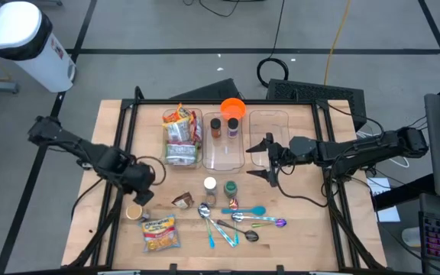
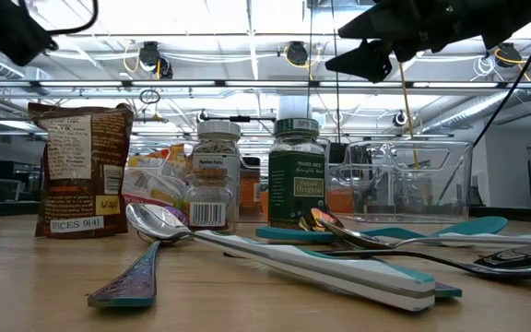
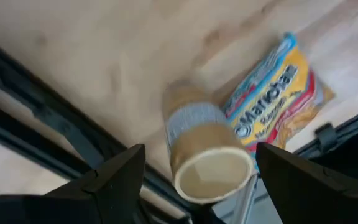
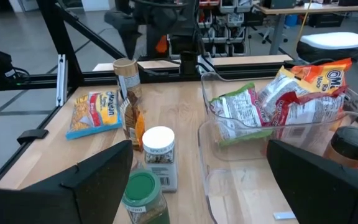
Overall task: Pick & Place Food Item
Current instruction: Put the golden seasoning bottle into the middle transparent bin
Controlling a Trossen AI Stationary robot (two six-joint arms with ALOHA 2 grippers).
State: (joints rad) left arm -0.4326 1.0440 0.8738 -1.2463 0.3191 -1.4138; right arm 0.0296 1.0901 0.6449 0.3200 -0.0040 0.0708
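Wooden table (image 1: 113,114) fills the middle of the high view. At lower left, the left gripper (image 1: 139,200), fingers wide, hangs right above the little cup (image 1: 134,211), standing upright; that arm is nearer. Left bin (image 1: 166,114) holds snack bags; middle bin (image 1: 208,160) two jars; right bin (image 1: 285,114) nothing. Right gripper (image 1: 261,158) waits wide.

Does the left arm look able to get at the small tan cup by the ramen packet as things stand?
Probably yes. The left end effector hangs open directly above the tan cup, a finger on either side. The ramen packet lies close beside the cup, but nothing covers it.
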